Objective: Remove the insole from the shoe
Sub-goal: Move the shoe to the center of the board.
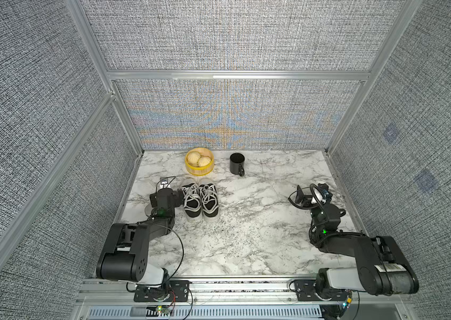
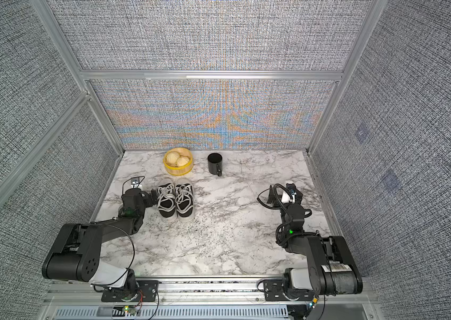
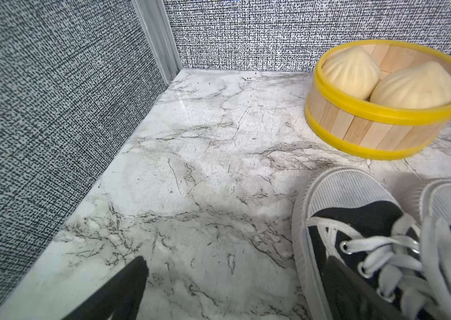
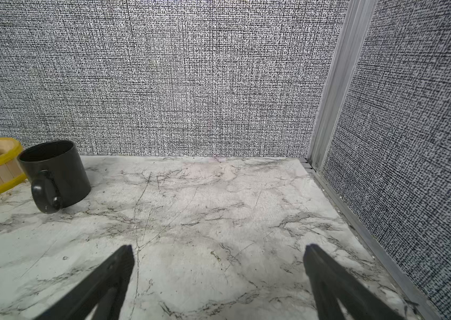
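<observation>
L hand [image 3: 235,263] apart by shoe [image 3: 357,219], R hand [image 4: 220,249] apart over table [image 4: 191,210]; R-arm label [image 1: 389,267] unreadable.

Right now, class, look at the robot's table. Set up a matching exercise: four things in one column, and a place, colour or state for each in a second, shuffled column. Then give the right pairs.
Column one
1. steamer basket
2. mug
3. shoes
4. right claw

Column two
a. wide open, holding nothing
b. black, handle toward the robot
c. side by side, laced
d. contains two buns

Pairs: 1-d, 2-b, 3-c, 4-a
</observation>
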You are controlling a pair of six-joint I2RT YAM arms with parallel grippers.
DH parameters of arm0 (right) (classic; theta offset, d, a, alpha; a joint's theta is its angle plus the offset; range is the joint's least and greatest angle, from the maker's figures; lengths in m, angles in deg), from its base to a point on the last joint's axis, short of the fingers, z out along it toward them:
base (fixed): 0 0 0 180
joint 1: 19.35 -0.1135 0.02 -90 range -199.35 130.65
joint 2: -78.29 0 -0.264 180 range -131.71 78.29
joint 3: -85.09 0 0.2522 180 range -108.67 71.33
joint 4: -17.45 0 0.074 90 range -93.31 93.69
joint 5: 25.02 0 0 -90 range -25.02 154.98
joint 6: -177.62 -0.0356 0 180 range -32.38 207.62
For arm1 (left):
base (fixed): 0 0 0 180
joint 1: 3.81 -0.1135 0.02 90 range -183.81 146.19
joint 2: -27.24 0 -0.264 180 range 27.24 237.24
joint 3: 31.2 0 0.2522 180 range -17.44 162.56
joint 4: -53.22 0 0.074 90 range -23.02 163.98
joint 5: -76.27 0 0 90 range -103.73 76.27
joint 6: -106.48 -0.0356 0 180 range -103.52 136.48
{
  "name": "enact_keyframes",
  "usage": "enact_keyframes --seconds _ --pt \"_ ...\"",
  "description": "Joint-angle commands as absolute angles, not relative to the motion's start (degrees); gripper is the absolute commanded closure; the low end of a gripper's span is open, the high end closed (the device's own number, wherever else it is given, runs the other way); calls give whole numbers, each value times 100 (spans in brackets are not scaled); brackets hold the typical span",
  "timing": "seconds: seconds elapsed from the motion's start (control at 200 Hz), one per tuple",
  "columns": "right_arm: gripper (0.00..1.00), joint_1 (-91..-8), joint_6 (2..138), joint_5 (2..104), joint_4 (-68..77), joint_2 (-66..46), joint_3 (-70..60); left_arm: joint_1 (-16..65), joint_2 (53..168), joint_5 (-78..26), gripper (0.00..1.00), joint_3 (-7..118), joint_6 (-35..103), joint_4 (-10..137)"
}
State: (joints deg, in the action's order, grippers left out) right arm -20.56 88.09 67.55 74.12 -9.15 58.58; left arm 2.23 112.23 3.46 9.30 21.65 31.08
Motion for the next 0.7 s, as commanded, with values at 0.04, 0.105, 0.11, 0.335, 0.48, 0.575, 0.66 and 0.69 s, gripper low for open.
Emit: enact_keyframes --seconds 0.04,0.105,0.11,0.335,0.48,0.575,0.66,0.69 --pt "2 -2052 8806 6762 7611 -913 5868 222 11147 253 0 862 2149 2989" --pt "2 -2050 8815 6764 7611 -914 5869 218 11152 254 0 866 2153 2991" --pt "2 -2050 8815 6763 7611 -915 5868 222 11152 258 0 866 2156 2990" --pt "2 -2053 8815 6762 7611 -909 5868 225 11144 255 0 864 2153 2998" --pt "2 -2049 8806 6762 7615 -908 5875 225 11145 254 0 866 2158 2998" --pt "2 -2052 8806 6762 7615 -915 5874 225 11144 257 0 866 2158 2998" --pt "2 -2054 8832 6762 7618 -908 5874 220 11144 253 0 866 2158 2998" --pt "2 -2063 8861 6774 7682 -890 5908 223 11138 254 0 860 2158 2998"
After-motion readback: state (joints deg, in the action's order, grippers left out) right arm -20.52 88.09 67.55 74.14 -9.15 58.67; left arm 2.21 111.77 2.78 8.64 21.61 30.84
